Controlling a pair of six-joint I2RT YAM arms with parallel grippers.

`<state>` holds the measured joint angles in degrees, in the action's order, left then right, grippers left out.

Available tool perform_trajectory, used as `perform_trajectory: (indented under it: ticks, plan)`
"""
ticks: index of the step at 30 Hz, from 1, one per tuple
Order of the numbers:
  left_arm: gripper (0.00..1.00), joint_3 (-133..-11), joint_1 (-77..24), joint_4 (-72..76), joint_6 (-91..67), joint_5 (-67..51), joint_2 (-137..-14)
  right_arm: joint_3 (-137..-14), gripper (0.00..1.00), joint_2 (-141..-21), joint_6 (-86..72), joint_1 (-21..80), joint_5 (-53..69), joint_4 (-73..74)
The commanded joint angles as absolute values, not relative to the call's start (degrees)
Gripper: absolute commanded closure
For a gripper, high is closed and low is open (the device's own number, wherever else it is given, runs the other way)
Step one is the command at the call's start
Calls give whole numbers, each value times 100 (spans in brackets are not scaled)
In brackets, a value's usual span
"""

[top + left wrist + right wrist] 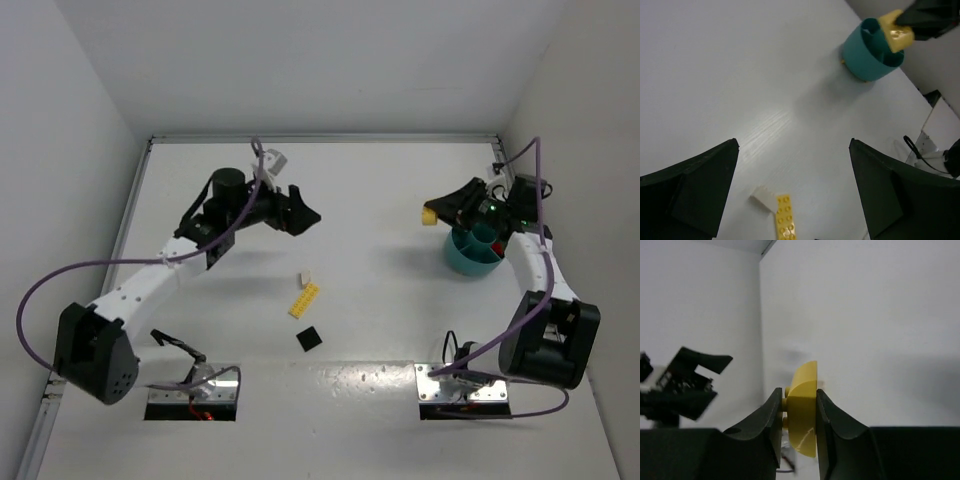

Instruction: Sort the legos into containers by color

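yellow brick (803, 422) in right hand (799, 392) near teal dish (462, 262) | yellow plate (305, 300) beside white brick (305, 275) | black square (309, 339) nearby

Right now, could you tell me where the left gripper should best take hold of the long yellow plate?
Probably across its long edges near mid-length, coming straight down from above. The yellow plate lies flat, studs up, too thin to take from the side, and the white brick sits by its far end.
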<state>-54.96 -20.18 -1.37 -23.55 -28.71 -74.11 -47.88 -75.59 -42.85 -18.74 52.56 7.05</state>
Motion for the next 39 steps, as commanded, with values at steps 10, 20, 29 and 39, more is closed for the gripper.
perform_trajectory:
  ticks: [10,20,29,39]
  plan:
    - [12,-4563,-4938,2088,1895,185,-6733,-5976,100,-7656,-7708,-993,4386,781]
    - [20,-4341,-6126,4700,4315,378,-7768,-5556,100,-7111,-7708,-835,3938,2197]
    - [23,-5414,-6258,5291,4403,-8,-8982,-5186,100,-6953,-7638,-835,4315,2232]
    - [23,-5791,-6258,5124,4289,-737,-9378,-5264,100,-7066,-7743,-835,4491,1925]
